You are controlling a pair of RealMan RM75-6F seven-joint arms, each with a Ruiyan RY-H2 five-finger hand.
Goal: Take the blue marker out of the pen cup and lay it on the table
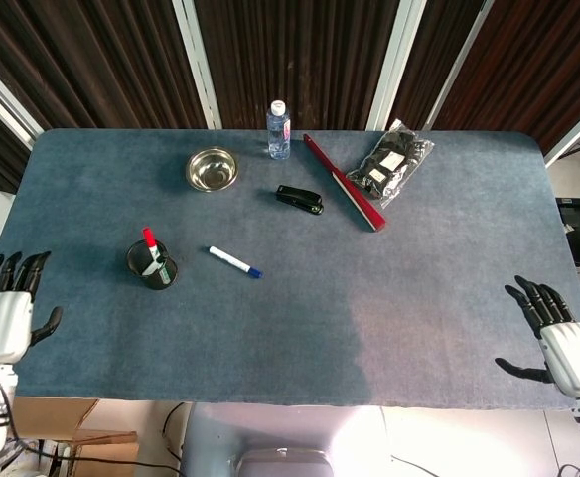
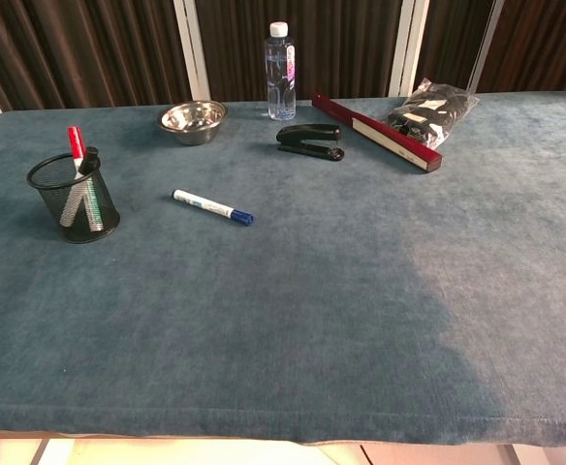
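The blue marker (image 1: pixel 234 262) (image 2: pixel 212 206) lies flat on the table, white-bodied with its blue cap pointing right, just right of the black mesh pen cup (image 1: pixel 152 265) (image 2: pixel 74 198). A red marker and a dark pen still stand in the cup. My left hand (image 1: pixel 5 313) hovers at the table's left front edge, fingers spread and holding nothing, far from the marker. At the front right edge my right hand (image 1: pixel 556 338) is also spread and bare. Neither hand shows in the chest view.
Along the back stand a steel bowl (image 1: pixel 212 169), a water bottle (image 1: pixel 278 130), a black stapler (image 1: pixel 299 199), a long red box (image 1: pixel 345 183) and a plastic bag of dark items (image 1: pixel 394 159). The blue table cloth (image 1: pixel 369 298) stretches in front of them.
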